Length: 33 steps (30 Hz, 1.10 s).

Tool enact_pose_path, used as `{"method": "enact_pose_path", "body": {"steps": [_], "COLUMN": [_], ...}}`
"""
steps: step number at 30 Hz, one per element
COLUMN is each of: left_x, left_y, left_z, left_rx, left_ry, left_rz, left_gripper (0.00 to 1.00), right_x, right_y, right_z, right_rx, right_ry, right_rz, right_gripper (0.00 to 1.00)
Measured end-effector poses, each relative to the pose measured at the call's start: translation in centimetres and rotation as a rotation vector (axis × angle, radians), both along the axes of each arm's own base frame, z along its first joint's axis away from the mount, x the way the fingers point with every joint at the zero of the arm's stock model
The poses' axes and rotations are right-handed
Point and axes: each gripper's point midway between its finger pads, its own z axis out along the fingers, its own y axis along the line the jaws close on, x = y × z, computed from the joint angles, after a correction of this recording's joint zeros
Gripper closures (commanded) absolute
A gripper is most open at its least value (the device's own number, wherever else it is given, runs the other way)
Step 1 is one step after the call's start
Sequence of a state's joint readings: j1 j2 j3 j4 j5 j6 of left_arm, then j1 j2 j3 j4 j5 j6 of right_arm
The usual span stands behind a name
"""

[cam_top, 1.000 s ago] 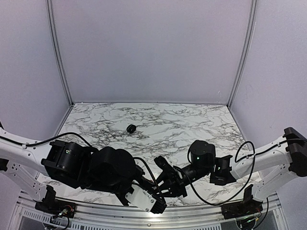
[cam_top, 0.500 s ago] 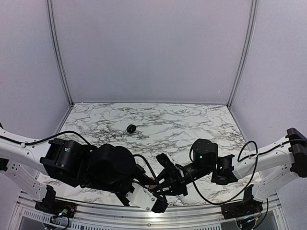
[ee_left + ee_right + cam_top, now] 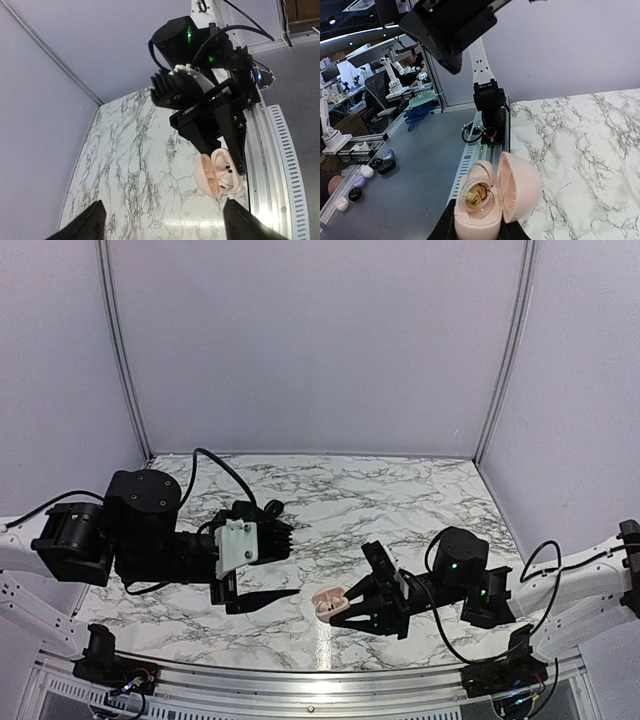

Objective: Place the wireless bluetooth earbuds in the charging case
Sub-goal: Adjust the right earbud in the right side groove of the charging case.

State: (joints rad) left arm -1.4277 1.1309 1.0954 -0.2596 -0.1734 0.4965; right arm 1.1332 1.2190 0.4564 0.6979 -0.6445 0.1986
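The charging case [image 3: 327, 601] is pale pink and its lid stands open. My right gripper [image 3: 340, 606] is shut on its base just above the table's front edge. In the right wrist view the charging case [image 3: 487, 205] sits between my right gripper's [image 3: 480, 229] fingers with the lid [image 3: 520, 186] swung right. One socket holds a yellow and dark piece; I cannot tell whether it is an earbud. No earbud shows plainly elsewhere. My left gripper [image 3: 292, 560] is open and empty, left of the case and apart from it. From the left wrist, the case [image 3: 218, 172] lies ahead of the left gripper [image 3: 165, 229].
A small black round object [image 3: 272, 507] lies on the marble table [image 3: 400, 500] at mid-left, just behind my left gripper. Grey walls close the back and sides. The aluminium rail [image 3: 320, 690] runs along the near edge, close under the case.
My left gripper has opened and drawn back left and away from the case. The right gripper has shifted a little right, still holding the case, whose lid now shows open.
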Motion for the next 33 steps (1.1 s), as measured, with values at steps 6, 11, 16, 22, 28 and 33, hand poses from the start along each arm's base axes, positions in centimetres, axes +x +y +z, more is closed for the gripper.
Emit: {"method": "enact_pose_path", "body": {"steps": [6,11,16,22,28,33], "left_x": [1.3,1.4,1.8,2.5,3.9,4.3], "left_y": [1.2,0.4,-1.2,-3.5,-4.3,-4.3], "left_z": [0.0,-0.6,0.7,0.4,-0.9,-1.8], "left_rx": [-0.146,-0.2,-0.262,-0.269,-0.254,-0.232], "left_ry": [0.169,0.263,0.323,0.405,0.478,0.504], "left_rz": [0.093,0.117,0.135,0.172,0.232,0.251], "left_gripper": [0.01,0.01,0.01,0.01,0.03,0.03], "right_x": [0.7,1.1,1.9,2.6,2.8,2.7], "right_y": [-0.6,-0.6,-0.5,-0.3,0.0,0.0], "right_z": [2.1,2.1,1.3,0.4,0.4,0.3], "right_rx": [0.061,0.061,0.03,-0.011,-0.034,-0.039], "right_ry": [-0.031,-0.041,-0.043,-0.065,-0.094,-0.1], "right_rz": [-0.049,-0.072,-0.114,-0.158,-0.17,-0.167], "right_gripper": [1.0,1.0,1.0,1.0,1.0,1.0]}}
